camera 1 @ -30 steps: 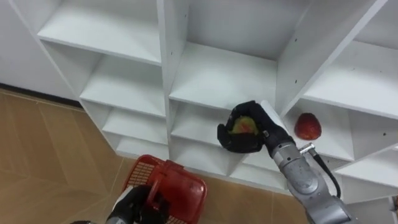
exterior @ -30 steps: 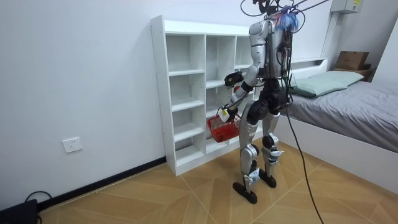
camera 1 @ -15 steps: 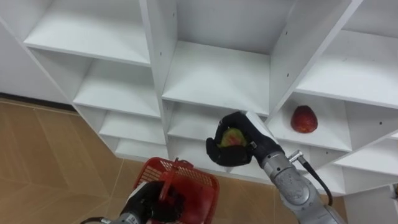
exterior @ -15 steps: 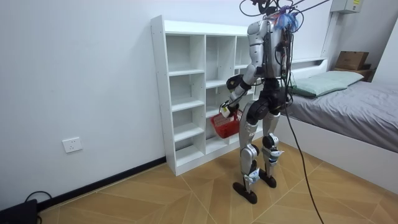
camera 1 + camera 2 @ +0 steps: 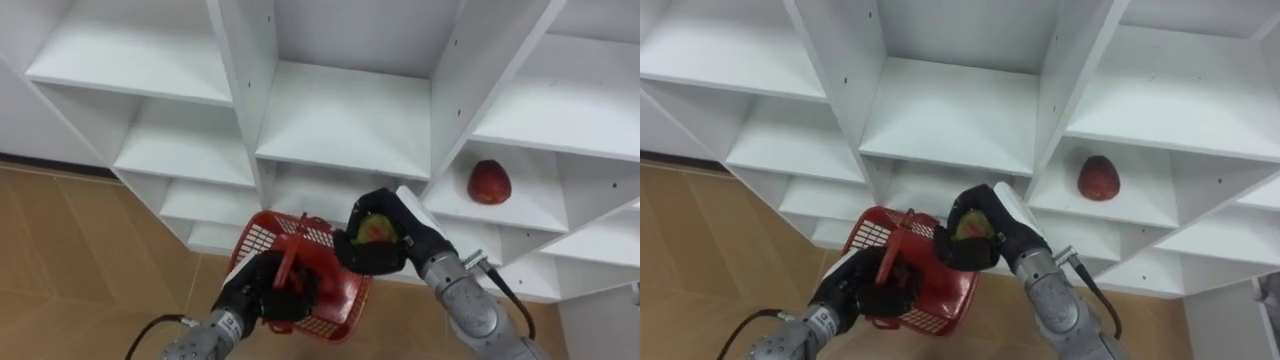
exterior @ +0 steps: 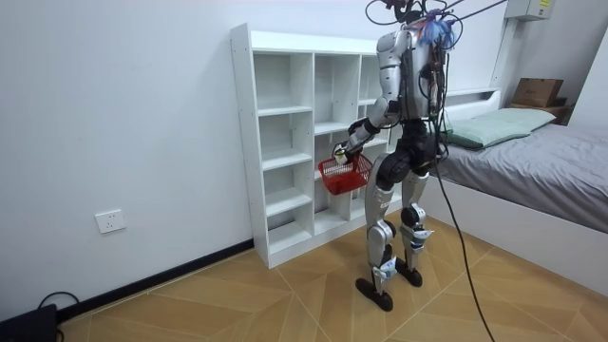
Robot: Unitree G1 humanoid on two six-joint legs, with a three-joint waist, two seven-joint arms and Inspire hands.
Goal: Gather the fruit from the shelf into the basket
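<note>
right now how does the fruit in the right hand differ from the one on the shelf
The held fruit is yellow-green with red; the shelf fruit is all red. The held fruit is gripped in the right hand by the basket; the shelf fruit lies untouched. Both are roundish.

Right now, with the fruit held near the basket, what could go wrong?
1. The right hand holds the fruit at the right rim of the basket, not clearly over its middle. Released here, it may hit the rim and fall to the floor.
2. The left hand grips only the handle, so a dropped fruit may swing or tip the basket.
</note>
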